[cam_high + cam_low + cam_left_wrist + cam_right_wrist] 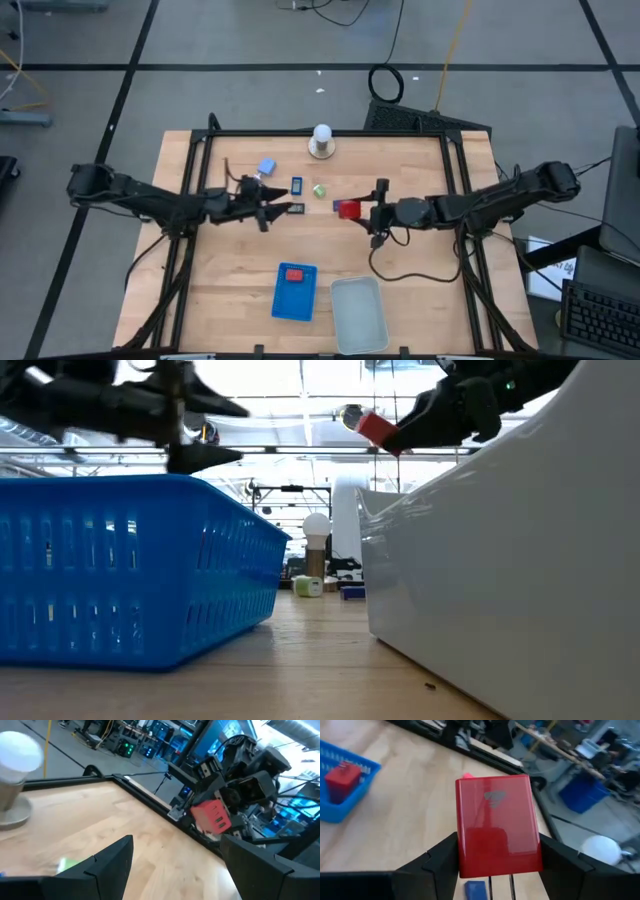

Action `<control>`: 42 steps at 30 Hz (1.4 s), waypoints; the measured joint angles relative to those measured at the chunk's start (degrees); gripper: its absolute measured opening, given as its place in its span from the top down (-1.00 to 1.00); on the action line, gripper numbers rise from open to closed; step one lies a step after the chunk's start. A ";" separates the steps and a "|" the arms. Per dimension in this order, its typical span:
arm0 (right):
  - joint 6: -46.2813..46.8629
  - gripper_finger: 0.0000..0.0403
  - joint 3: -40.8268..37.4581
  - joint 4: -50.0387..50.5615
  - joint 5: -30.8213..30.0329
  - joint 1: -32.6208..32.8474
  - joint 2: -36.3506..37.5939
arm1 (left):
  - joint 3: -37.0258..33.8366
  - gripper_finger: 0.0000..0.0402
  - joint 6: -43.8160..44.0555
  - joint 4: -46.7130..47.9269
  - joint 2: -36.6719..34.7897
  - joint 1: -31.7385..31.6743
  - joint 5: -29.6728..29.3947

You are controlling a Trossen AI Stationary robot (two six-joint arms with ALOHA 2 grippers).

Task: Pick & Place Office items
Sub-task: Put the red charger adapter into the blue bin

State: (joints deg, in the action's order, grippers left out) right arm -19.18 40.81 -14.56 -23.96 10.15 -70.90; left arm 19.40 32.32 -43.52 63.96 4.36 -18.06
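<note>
Right end effector [362,211] clamped on a red block [347,209], held above mid-desk [420,290]; left end effector [283,207], fingers apart, hangs over a black rectangular piece [295,209] toward the far edge.

No readable text anywhere; the red block [498,826] bears only a faint emblem.

Overhead camera looks straight down on the whole table [400,270]; a tabletop camera peers level past the blue tray [130,570]; both wrist cameras, close in, share the red block [212,817]
</note>
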 joint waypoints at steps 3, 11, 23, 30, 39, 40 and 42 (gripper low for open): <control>-1.27 -0.07 -0.06 0.57 -4.64 1.98 -0.87 | 4.77 -0.48 0.85 -0.10 5.60 0.00 -0.14; -8.19 -0.08 0.02 -1.81 -14.45 5.15 -3.91 | 14.79 -0.48 3.35 -0.08 17.34 -0.33 -0.93; -12.03 -0.08 0.01 -3.90 -18.51 6.10 -4.84 | 26.44 -0.48 0.99 0.04 28.82 -0.33 3.11; -13.19 -0.08 0.01 -4.41 -19.83 6.84 -4.80 | 26.42 -0.48 0.93 1.68 28.84 -0.33 3.13; -13.19 -0.08 0.01 -6.01 -19.54 6.82 -4.80 | 26.42 -0.48 2.34 1.21 29.12 -0.09 3.03; -13.31 -0.08 0.01 -6.39 -19.54 6.82 -4.80 | 26.66 -0.48 2.53 1.19 29.48 -0.09 3.05; -13.68 -0.08 0.01 -6.97 -19.54 6.82 -4.80 | 27.43 -0.48 2.49 1.45 30.50 0.22 3.26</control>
State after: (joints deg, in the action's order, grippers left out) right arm -32.87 40.82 -21.53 -43.51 16.97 -75.70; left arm 46.83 34.81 -42.07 94.46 4.59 -14.81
